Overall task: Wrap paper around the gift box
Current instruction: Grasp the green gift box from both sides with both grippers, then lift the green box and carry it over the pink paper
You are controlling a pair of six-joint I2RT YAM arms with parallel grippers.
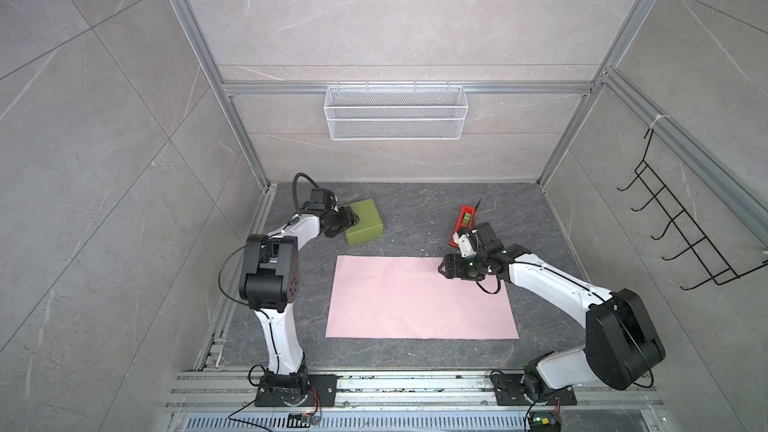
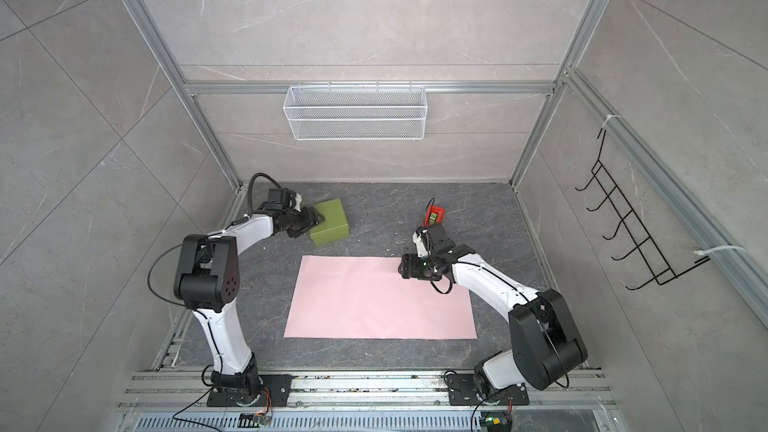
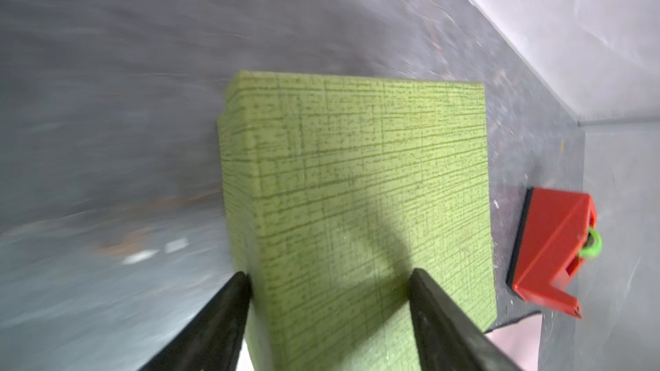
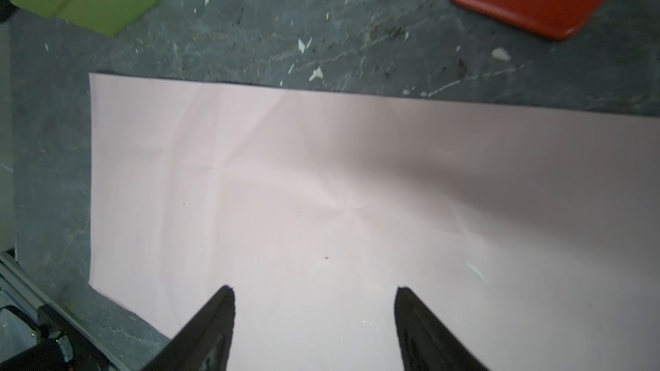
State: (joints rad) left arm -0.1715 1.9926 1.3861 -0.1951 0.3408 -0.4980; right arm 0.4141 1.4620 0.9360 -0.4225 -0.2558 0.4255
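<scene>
**At the table's 10 o'clock corner: securing the box**

At 10 o'clock from the paper (image 1: 415, 301), the gift box (image 1: 365, 222) lies on the dark table (image 1: 415, 209), clear of the sheet. The left gripper (image 1: 351, 218) stands at the box's outer edge. In the left wrist view its fingers (image 3: 221, 315) are spread, one over the top face and one against the side wall. Whether they clamp cannot be told. The right gripper (image 1: 442, 270) hovers over the sheet's far edge, toward 1 o'clock, jaws apart and empty. The red tape dispenser (image 1: 465, 218) lies just beyond it.

Step in hand, by judgement: taking hold of the box. The next move calls for a firm grip, then a carry toward 4 o'clock. The box must be set square on the flat pink sheet without dragging it.
</scene>
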